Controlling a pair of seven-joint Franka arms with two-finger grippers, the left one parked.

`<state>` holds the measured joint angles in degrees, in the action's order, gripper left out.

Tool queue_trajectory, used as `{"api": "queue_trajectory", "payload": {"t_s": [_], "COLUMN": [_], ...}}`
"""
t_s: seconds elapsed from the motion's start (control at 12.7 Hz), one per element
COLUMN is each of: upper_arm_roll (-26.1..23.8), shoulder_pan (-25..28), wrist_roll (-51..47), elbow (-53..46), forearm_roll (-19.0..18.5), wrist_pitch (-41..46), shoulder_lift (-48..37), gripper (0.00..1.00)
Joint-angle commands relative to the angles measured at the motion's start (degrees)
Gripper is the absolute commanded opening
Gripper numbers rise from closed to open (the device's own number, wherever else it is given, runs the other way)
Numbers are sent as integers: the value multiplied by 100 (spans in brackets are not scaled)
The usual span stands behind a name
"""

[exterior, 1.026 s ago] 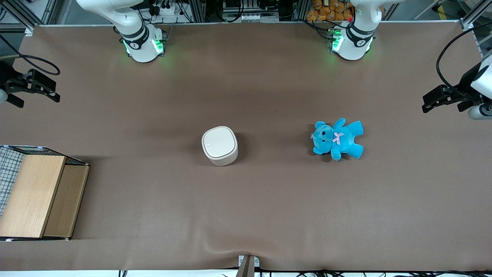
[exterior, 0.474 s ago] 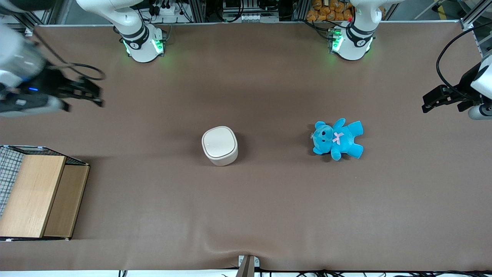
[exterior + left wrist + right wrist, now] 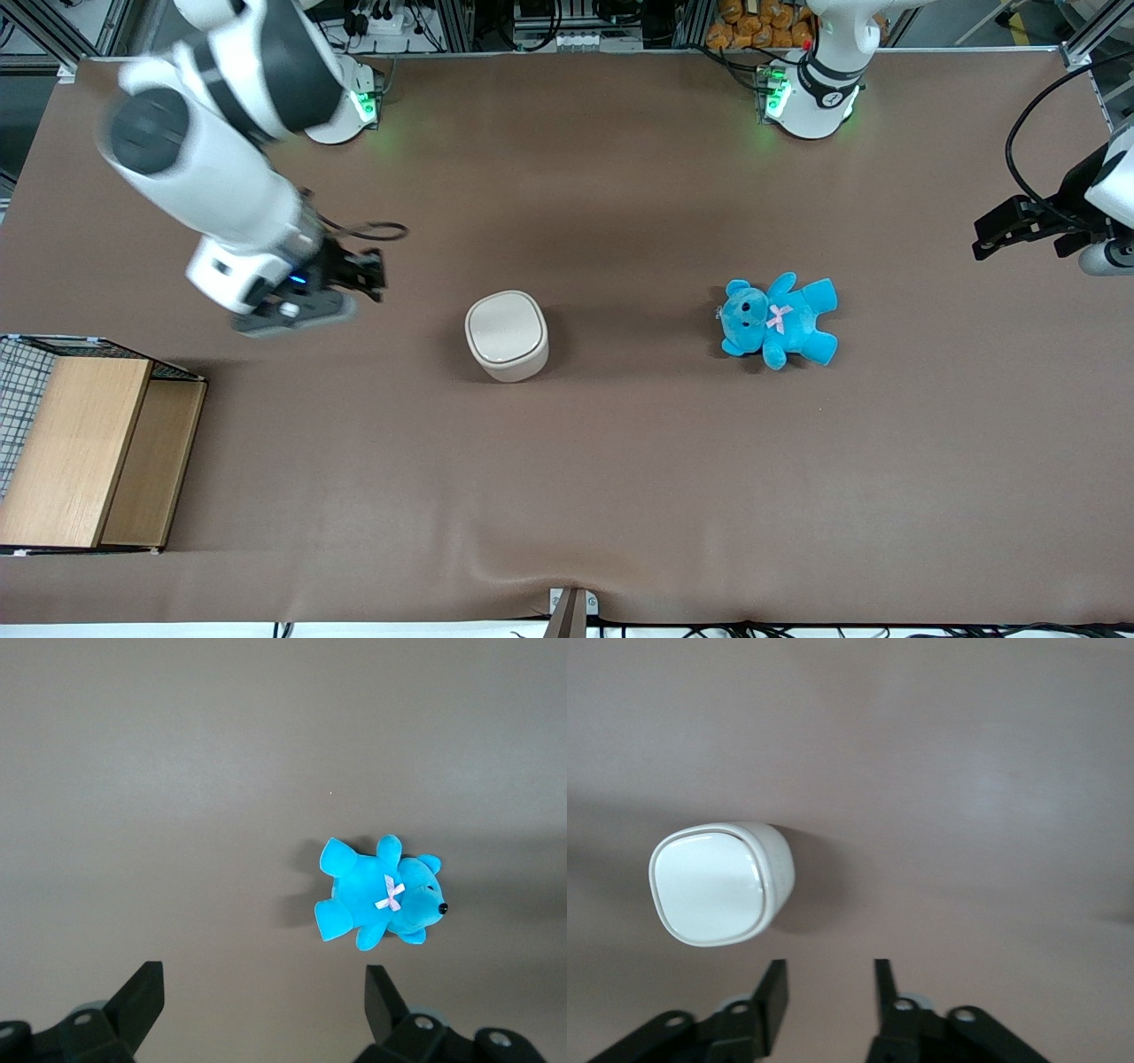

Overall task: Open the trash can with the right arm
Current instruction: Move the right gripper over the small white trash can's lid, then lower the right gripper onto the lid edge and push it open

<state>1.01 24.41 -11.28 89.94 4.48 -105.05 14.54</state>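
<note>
I have the right arm (image 3: 221, 168) out over the table (image 3: 620, 496) now, its claw (image 3: 372, 276) hanging above bare brown surface, pointing almost straight down; the trash can (image 3: 506, 336) sits upright near the middle of the table, lid down and flush, so nothing is opened yet; claw and can are apart, with a clear strip of table between them.

From the wrist camera the claw (image 3: 826, 988) shows its two fingers (image 3: 772, 990) parted by a narrow gap, holding nothing; the trash can (image 3: 719, 883) sits just ahead of the fingertips and off to one side of the gap, not lined up with it; I see the whole rounded-square lid and a bit of the side wall.

The relation I am watching: the can lies from the claw toward the parked arm's end of the table, and a touch nearer the front camera; the lid is nearly square, so there is no real long axis to align with; I cannot make out from here which edge carries the hinge, and that decides where I should press or lift.

The blue teddy (image 3: 778, 320) lies well apart from the can, toward the parked arm's end; the wooden box (image 3: 89, 447) sits at the working arm's end, nearer the front camera; neither looks to be in my path.
</note>
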Motion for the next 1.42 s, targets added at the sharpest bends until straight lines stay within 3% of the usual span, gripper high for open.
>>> {"api": "queue_trajectory", "payload": {"t_s": [0.0,0.55,1.34], "upper_arm_roll": [-30,-30,-39], "shoulder_pan": [247,802,908], "wrist_roll": [-190,-392,-489], "elbow": [-91,-64,410], "forearm_roll": [45,-333,-360], "wrist_pitch": [-331,-1122,-1887], "shoulder_lift": [434,1235,1482], "gripper": [18,12,10]}}
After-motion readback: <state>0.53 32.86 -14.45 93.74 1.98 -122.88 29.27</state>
